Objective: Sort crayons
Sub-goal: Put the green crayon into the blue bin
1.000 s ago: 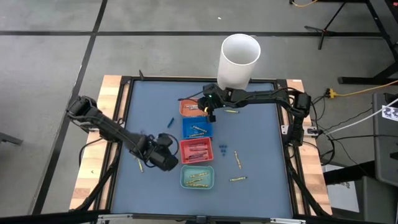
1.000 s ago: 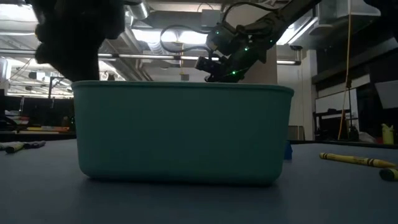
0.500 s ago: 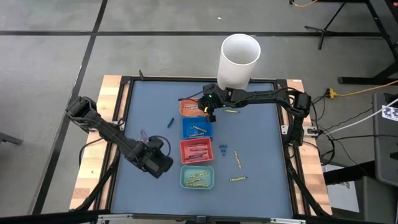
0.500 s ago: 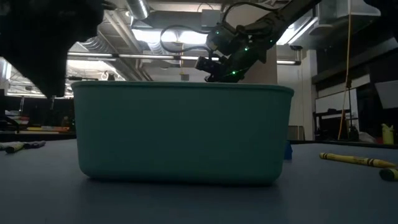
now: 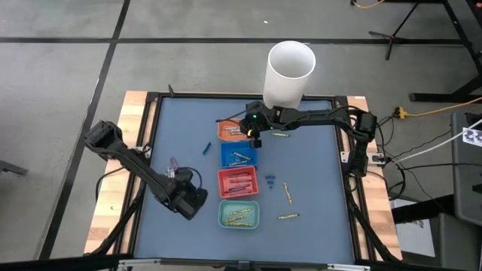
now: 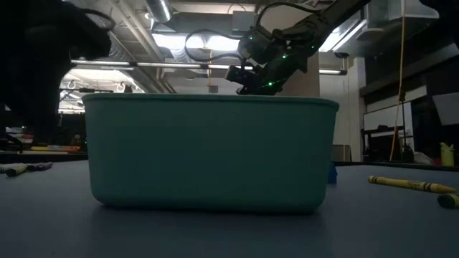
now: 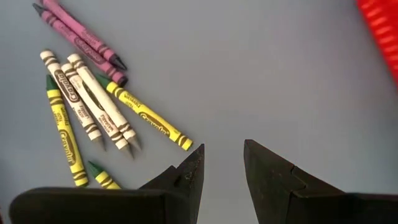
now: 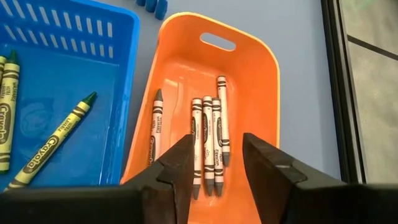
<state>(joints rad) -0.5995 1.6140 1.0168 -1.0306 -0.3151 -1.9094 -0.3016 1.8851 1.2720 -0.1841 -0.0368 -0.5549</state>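
Note:
Four small trays stand in a row down the table's middle: orange (image 5: 230, 129), blue (image 5: 239, 156), red (image 5: 238, 181) and teal (image 5: 239, 214). My right gripper (image 8: 217, 163) hovers open over the orange tray (image 8: 249, 68), where several pale crayons (image 8: 208, 140) lie flat. Yellow-green crayons (image 8: 53, 142) lie in the blue tray (image 8: 68, 74). My left gripper (image 7: 222, 167) is open, pointing down at bare table left of the red tray (image 7: 382, 25). Just beyond its fingers lies a loose heap of crayons: purple (image 7: 81, 38), white (image 7: 93, 102) and yellow (image 7: 146, 115).
A tall white cylinder (image 5: 288, 71) stands at the far edge behind the right arm. Loose crayons lie right of the trays (image 5: 287, 193), (image 5: 288, 217), and by the orange tray (image 5: 282, 135). A blue crayon (image 5: 205, 147) lies left of the blue tray. A raised frame (image 5: 151, 135) rims the table.
My left gripper has gone toward the table's left and near edges, away from the red tray, sinking a little while its wrist rolled. The right arm has kept its place over the orange tray.

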